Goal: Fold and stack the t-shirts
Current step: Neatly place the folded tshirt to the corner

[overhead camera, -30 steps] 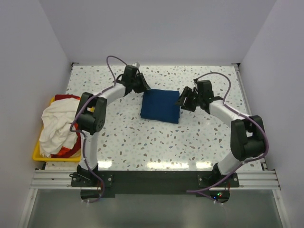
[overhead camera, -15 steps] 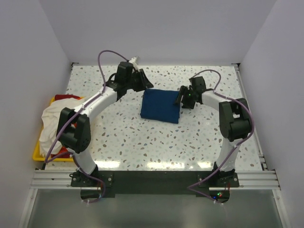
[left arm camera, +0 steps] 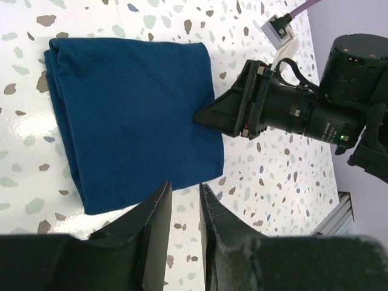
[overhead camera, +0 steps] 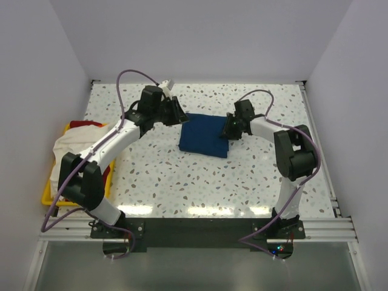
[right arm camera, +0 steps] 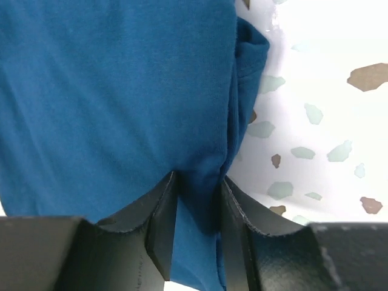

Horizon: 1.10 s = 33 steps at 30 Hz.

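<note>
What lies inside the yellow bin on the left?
A cream-white shirt is heaped on top, with red cloth showing at its edges. Anything deeper is covered by the heap.

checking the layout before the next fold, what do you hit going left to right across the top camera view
yellow bin → left gripper → folded navy t-shirt → right gripper

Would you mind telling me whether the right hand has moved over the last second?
Yes. The right hand has moved down, reaching the right edge of the folded navy t-shirt, which has stayed put.
</note>
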Each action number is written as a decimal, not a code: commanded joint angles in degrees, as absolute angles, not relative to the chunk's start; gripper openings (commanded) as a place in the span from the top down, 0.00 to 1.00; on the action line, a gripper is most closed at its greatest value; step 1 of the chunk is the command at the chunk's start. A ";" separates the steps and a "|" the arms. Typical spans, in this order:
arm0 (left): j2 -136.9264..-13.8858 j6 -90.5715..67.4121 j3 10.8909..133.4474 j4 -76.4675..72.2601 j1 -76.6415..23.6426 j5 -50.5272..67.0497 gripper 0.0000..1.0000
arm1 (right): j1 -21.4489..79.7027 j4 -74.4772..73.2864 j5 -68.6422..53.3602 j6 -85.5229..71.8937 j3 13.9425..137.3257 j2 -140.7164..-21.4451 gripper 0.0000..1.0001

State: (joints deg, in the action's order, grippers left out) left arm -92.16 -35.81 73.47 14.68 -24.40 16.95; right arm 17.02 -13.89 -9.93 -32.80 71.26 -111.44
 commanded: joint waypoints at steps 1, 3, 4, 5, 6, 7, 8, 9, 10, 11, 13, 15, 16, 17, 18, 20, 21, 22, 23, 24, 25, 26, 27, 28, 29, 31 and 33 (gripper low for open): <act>-85.89 -32.53 70.50 15.99 -24.08 17.58 0.70 | 17.40 -18.77 -3.02 -30.87 76.78 -114.24 0.98; -84.74 -32.17 70.05 16.17 -24.08 17.75 0.70 | 17.32 -20.90 -0.37 -29.02 79.34 -115.21 1.00; -84.20 -31.99 69.61 16.52 -24.08 17.67 0.70 | 17.31 -22.14 1.39 -27.70 80.84 -115.83 1.00; -83.50 -31.73 68.83 17.05 -24.08 17.75 0.70 | 17.23 -23.28 3.32 -26.38 82.51 -116.36 1.00; -82.28 -31.21 68.47 17.31 -24.08 17.75 0.70 | 16.62 -25.29 6.91 -25.06 85.92 -117.06 1.00; -81.66 -30.94 68.12 17.66 -24.08 17.93 0.70 | 16.26 -26.44 7.99 -22.35 87.96 -118.90 1.00; -80.43 -30.15 67.42 18.28 -24.08 18.36 0.70 | 15.22 -28.20 10.00 -19.63 91.98 -120.83 1.00; -79.72 -29.62 67.15 18.54 -24.08 18.54 0.70 | 14.68 -29.17 11.06 -19.60 94.02 -120.85 1.00; -78.93 -29.01 66.71 19.07 -24.08 18.37 0.71 | 13.98 -30.31 12.21 -17.60 96.22 -121.81 1.00; -78.14 -28.39 65.75 19.94 -24.08 17.85 0.71 | 13.45 -31.71 13.26 -16.71 98.42 -123.82 1.00; -75.17 -26.37 64.52 21.44 -24.08 15.92 0.71 | 11.78 -34.45 16.32 -14.25 103.78 -125.50 1.00; -72.00 -24.71 61.97 21.97 -24.08 13.99 0.70 | 10.20 -35.33 18.53 -11.88 107.38 -127.52 1.00; -70.94 -24.44 59.96 22.06 -24.08 13.28 0.70 | 9.67 -35.51 20.46 -11.43 108.62 -128.40 1.00; -69.97 -24.17 58.90 22.15 -24.08 12.75 0.70 | 8.54 -35.94 21.09 -10.82 111.07 -129.89 1.00; -68.13 -23.82 57.84 22.15 -24.08 11.96 0.70 | 8.00 -36.21 21.62 -10.29 112.40 -130.86 1.00; -66.45 -23.73 55.04 21.62 -24.08 10.91 0.70 | 6.60 -36.12 23.81 -8.79 115.91 -132.53 1.00; -65.40 -23.56 54.15 21.45 -24.08 9.85 0.70 | 6.07 -35.86 23.91 -8.18 116.97 -134.28 1.00; -64.96 -23.38 53.36 21.27 -24.00 9.32 0.70 | 5.54 -35.60 23.99 -7.83 118.03 -135.08 1.00; -64.52 -23.20 52.13 21.01 -23.99 8.97 0.70 | 4.84 -34.90 25.21 -7.21 120.04 -136.83 1.00; -64.34 -23.03 51.42 20.74 -23.99 9.05 0.70 | 4.57 -34.37 25.83 -6.51 121.02 -137.63 1.00; -64.34 -23.03 50.72 20.66 -23.99 8.88 0.70 | 4.31 -34.10 26.19 -5.55 122.16 -138.59 1.00; -64.42 -22.42 50.54 20.83 -23.99 8.88 0.70 | 4.05 -33.75 28.89 -4.58 124.69 -139.47 1.00; -64.60 -22.15 50.28 20.83 -23.99 8.62 0.70 | 3.69 -33.75 30.22 -3.27 125.93 -141.14 1.00; -64.60 -22.06 49.84 20.74 -24.08 8.18 0.70 | 3.43 -33.75 30.93 -2.73 127.08 -141.76 1.00; -64.69 -21.80 49.57 20.74 -24.00 8.00 0.70 | 2.56 -33.23 31.20 -2.29 128.74 -142.20 1.00; -64.86 -21.71 48.87 20.66 -23.99 7.56 0.70 | 1.76 -32.17 31.81 -0.97 129.37 -143.08 1.00; -64.86 -21.62 48.17 20.22 -23.99 7.03 0.70 | 0.79 -30.06 32.78 1.04 129.55 -143.44 1.00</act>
